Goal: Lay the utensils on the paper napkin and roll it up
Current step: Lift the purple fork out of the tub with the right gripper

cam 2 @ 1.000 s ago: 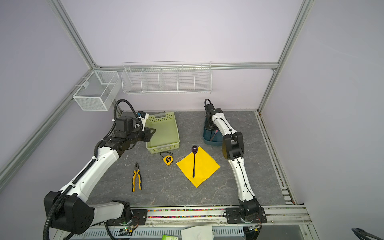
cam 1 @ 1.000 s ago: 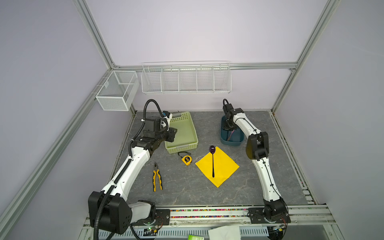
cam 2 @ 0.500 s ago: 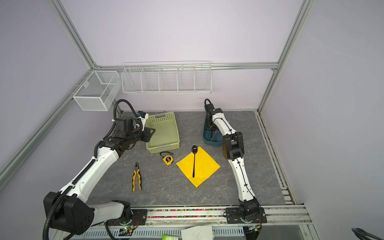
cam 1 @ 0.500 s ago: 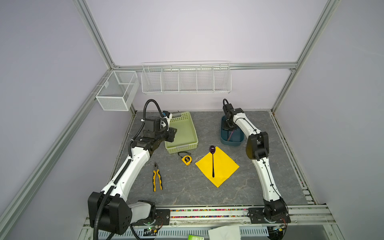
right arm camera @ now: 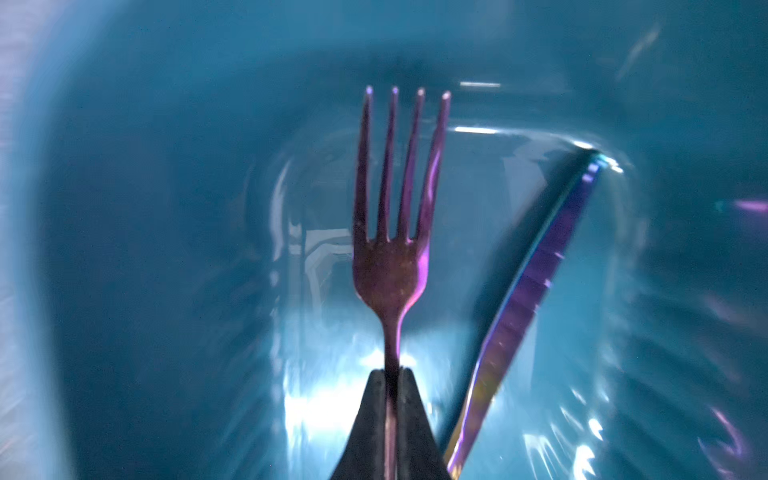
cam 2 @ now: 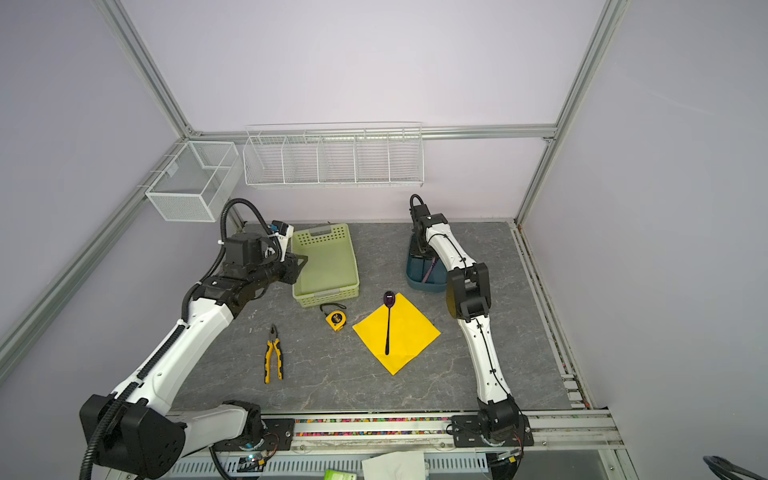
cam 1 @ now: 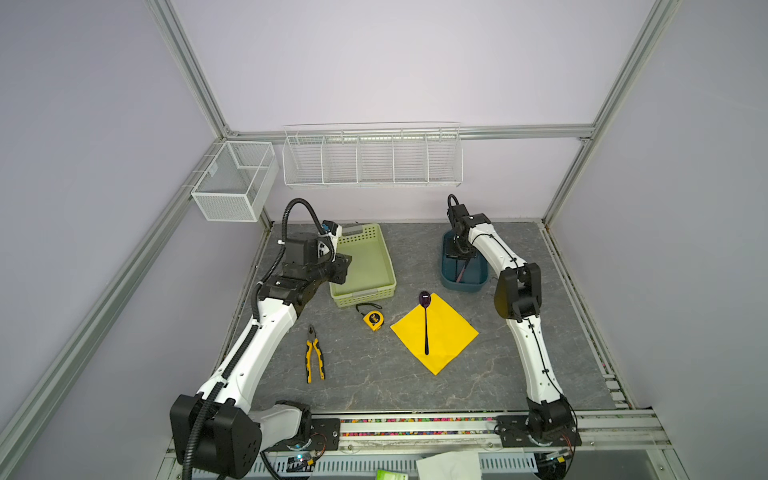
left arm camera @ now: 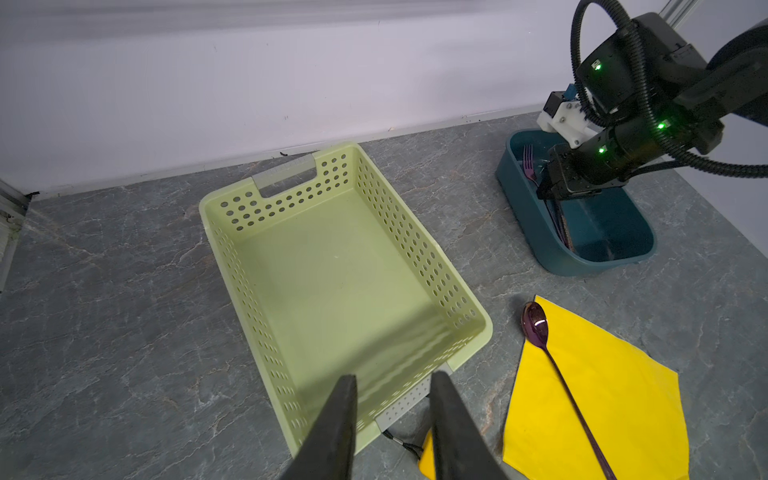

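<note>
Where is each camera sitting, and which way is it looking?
Both top views: high in front, looking down on the grey marbled table; left arm and right arm show.
Left wrist: on the left arm, looking past the open left gripper at the pale green perforated plastic basket.
Right wrist: down inside the dark teal plastic tub; right gripper shut on the purplish metal fork.
Shared: top and left wrist views show the bright yellow square paper napkin and slim dark purplish-headed spoon.

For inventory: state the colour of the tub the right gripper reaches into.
The tub is dark teal, clearest in the left wrist view.
</note>
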Robot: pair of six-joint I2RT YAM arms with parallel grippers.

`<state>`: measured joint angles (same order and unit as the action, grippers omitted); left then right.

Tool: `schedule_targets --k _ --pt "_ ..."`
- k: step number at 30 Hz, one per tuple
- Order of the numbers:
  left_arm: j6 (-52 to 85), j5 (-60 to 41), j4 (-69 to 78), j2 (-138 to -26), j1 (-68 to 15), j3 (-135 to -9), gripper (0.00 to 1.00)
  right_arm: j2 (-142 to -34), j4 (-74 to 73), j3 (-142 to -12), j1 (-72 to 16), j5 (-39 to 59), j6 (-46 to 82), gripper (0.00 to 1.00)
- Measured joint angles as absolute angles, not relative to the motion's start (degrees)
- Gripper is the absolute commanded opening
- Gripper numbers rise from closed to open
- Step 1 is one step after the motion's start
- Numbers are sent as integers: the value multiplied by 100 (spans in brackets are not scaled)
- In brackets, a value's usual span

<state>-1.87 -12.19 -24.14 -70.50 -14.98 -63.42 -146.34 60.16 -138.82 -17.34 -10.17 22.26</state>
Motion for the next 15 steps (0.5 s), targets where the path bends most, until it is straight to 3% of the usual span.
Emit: schedule_targets --k 15 --pt "-80 -1658 -2255 -7061 -1509 -6298 34 -12545 5245 -12333 -1739 -845 2318 7"
